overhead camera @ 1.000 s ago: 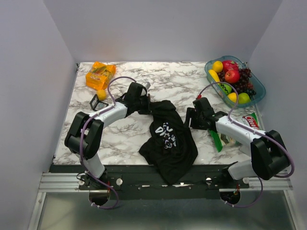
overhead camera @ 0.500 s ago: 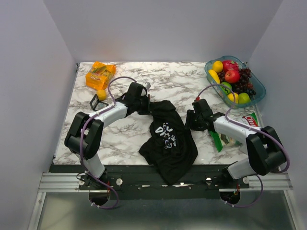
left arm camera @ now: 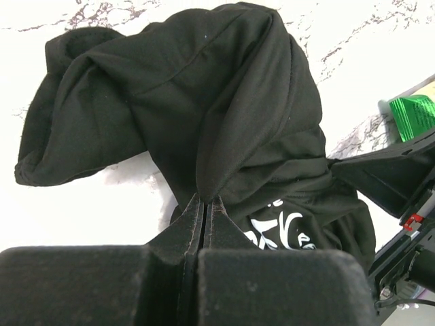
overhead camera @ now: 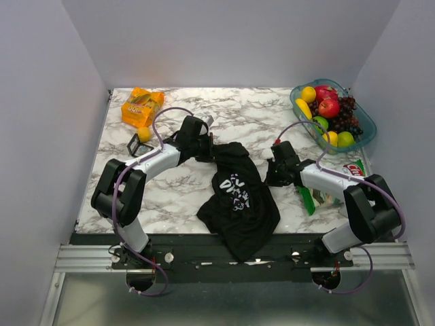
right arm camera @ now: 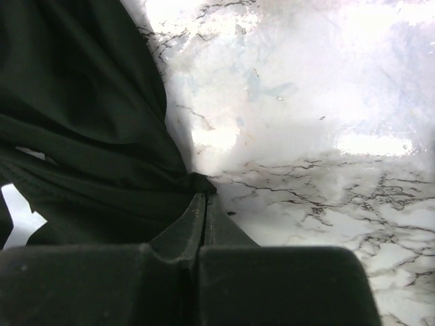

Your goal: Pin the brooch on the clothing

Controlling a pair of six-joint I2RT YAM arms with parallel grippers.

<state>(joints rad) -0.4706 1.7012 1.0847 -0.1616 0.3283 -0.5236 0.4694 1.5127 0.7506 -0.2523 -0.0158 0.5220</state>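
The clothing (overhead camera: 238,193) is a black T-shirt with white print, lying crumpled in the middle of the marble table. My left gripper (overhead camera: 212,151) is at its upper left corner. In the left wrist view the left gripper (left arm camera: 205,198) is shut on a raised fold of the clothing (left arm camera: 224,102). My right gripper (overhead camera: 267,173) is at the shirt's right edge. In the right wrist view the right gripper (right arm camera: 205,194) is shut on a pinch of the clothing's (right arm camera: 75,122) hem. The brooch is out of view.
A fruit basket (overhead camera: 333,115) stands at the back right. Snack packets (overhead camera: 319,193) lie under the right arm, one green packet (left arm camera: 414,114) showing beside the shirt. At the back left are an orange bag (overhead camera: 141,105), a small orange ball (overhead camera: 143,134) and a black wire-frame cube (overhead camera: 138,145).
My right gripper has come down at the shirt's right edge and gone from open to shut on the fabric. The left arm and its grip have not moved.
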